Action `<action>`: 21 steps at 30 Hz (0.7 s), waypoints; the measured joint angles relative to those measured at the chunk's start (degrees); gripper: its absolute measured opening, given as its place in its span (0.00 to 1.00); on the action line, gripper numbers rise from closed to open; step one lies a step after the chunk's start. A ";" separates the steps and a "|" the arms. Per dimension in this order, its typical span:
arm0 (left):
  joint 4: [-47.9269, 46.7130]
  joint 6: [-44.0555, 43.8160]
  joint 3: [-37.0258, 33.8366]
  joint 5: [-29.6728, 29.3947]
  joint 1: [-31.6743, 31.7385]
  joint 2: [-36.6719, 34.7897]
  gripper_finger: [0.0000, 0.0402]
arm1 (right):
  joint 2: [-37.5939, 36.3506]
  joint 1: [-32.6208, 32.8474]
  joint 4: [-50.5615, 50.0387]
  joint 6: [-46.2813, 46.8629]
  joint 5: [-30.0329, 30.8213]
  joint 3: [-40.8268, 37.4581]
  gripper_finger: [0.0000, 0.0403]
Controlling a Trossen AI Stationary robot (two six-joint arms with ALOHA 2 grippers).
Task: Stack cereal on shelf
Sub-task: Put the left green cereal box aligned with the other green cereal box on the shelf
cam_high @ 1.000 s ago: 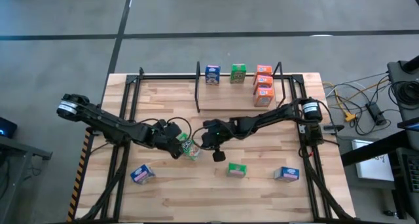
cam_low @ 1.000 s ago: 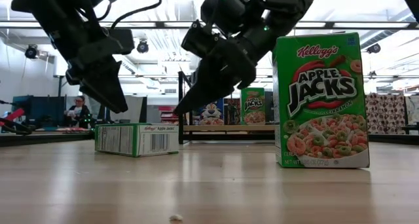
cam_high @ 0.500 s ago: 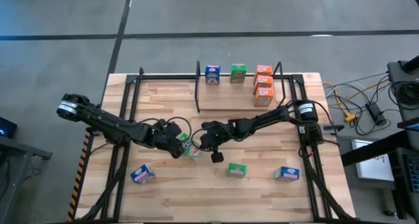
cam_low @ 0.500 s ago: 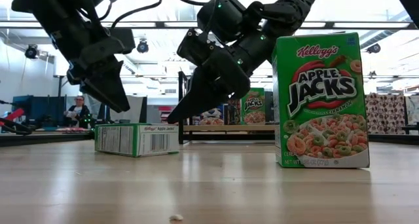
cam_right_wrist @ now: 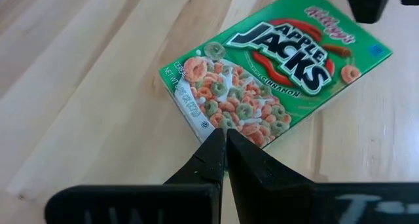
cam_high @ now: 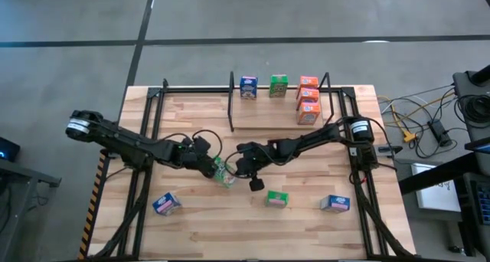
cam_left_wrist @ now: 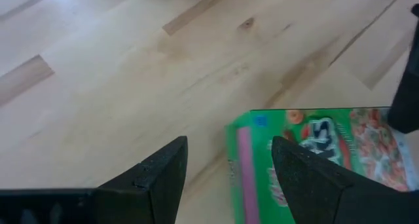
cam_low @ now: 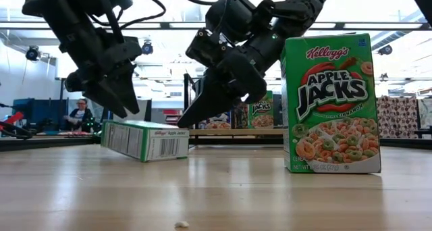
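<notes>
**Two grippers over a tipped green box**

Two arms meet mid-worktop (cam_high: 191,224) over one green box (cam_high: 223,172) that lies on its broad face with one end tilted up off the wood. The left gripper (cam_high: 212,167) is at that raised end, its fingers (cam_left_wrist: 163,175) half open; from its wrist view one finger sits on the box's end, the other over bare wood, with the box's end held between them. The right gripper (cam_high: 255,184) hangs just beside the box's other end, fingers pressed together and holding nothing; from its own wrist view its tip (cam_right_wrist: 226,145) points at the box's lower edge.

Elsewhere on the worktop, a second green box (cam_high: 276,198) stands upright near the front, a blue box (cam_high: 334,204) to its right, and another blue one (cam_high: 165,204) lies at the front left.

At the back is the shelf (cam_high: 260,118), with a blue box (cam_high: 248,86) and a green box (cam_high: 279,85) at its rear edge and a row of three orange boxes (cam_high: 308,99) running from rear to front at its right. A person (cam_low: 81,114) sits far off in the room behind.
</notes>
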 joint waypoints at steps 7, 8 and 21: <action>-0.11 -0.34 -0.04 0.40 0.21 -2.09 0.51 | 0.00 0.26 -0.24 -0.41 -0.04 -0.70 0.02; -0.10 -0.47 -0.04 0.51 0.22 -2.88 0.51 | 0.02 0.26 -0.19 -0.41 -0.10 -0.85 0.02; 1.14 -5.88 -0.06 3.89 0.39 -15.73 0.55 | 0.54 0.36 -0.95 -1.52 0.51 -3.01 0.02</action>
